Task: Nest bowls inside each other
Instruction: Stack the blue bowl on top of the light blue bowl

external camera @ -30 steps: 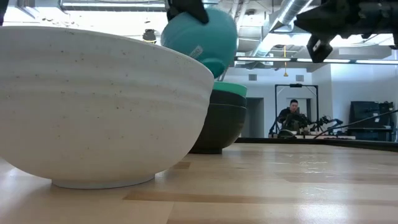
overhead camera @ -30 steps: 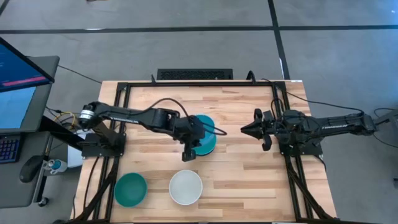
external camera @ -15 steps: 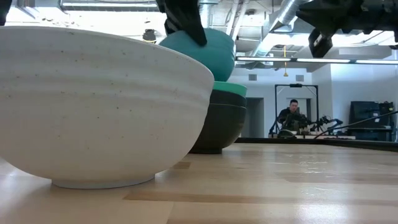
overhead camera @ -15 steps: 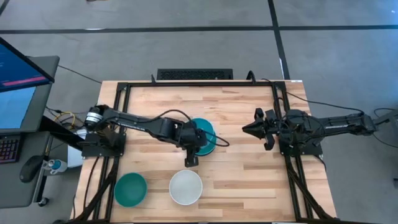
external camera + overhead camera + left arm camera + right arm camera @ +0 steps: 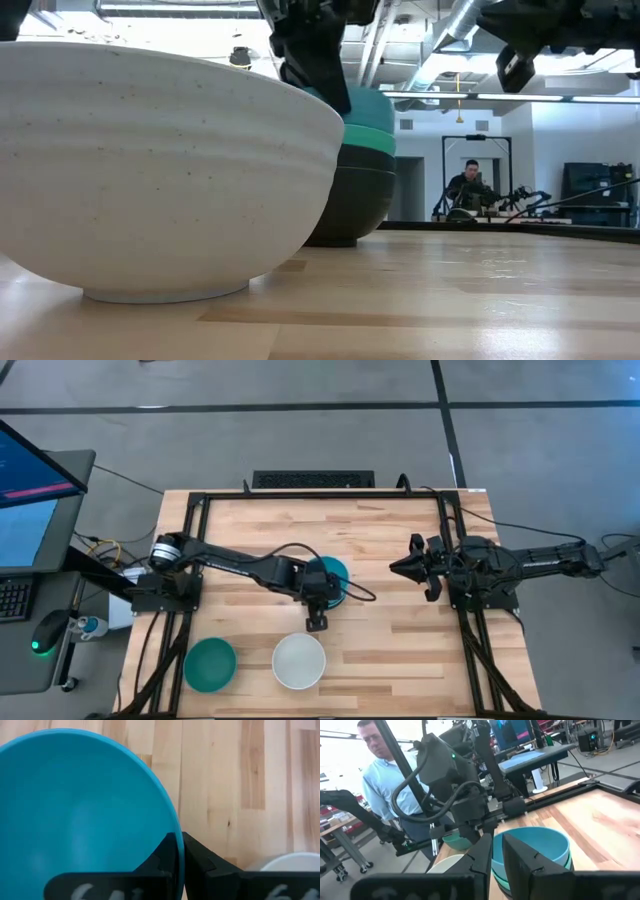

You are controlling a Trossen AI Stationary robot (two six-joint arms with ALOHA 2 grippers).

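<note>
**Cyan bowl sits atop the stack, rim pinched by the left gripper**

The top cyan bowl (image 5: 330, 575) rests in the stack of bowls (image 5: 362, 180) near the middle of the table (image 5: 400, 650). In the low view it sits on a mint-green layer, with two black bowls below that. The right wrist view shows the same nested rims, the cyan one uppermost.

The white bowl (image 5: 299, 660) stands alone near the table's front edge, just in front of the stack and apart from it. The teal-green bowl (image 5: 210, 664) sits beside the white one toward the left arm's side, also on its own. In the low view the white bowl fills the foreground and hides the left part of the stack.

The left gripper (image 5: 318, 598) is at the stack's front edge. Its fingers (image 5: 172, 851) are closed together on the cyan bowl's rim, one inside the wall and one outside. The left arm reaches out from its base across the table, wrist bent down over the bowl.

The right gripper (image 5: 398, 568) hangs above the table, well clear of the stack, pointing toward it with its fingers close together and nothing between them. A person (image 5: 385, 775) in a light blue shirt stands beyond the table.
</note>
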